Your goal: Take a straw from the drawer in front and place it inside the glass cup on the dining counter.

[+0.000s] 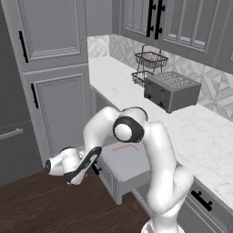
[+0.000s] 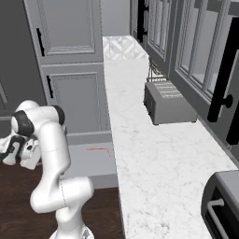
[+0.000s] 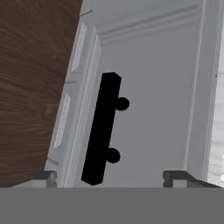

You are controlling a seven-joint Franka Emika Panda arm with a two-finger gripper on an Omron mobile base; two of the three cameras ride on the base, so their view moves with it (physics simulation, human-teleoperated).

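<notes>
pink straw [image 1: 126,147]: lies loose on the floor of the open drawer [image 1: 132,169], near its back.
gripper [image 3: 109,177]: fingers apart, holding nothing, facing the black handle [image 3: 102,128] on the drawer front.
risk: a thin stick lying flat may slip from the fingers.
obstacle: arm must clear the drawer front.
nearby: toaster [image 1: 172,91], wire basket [image 1: 148,66] on the worktop.
</notes>
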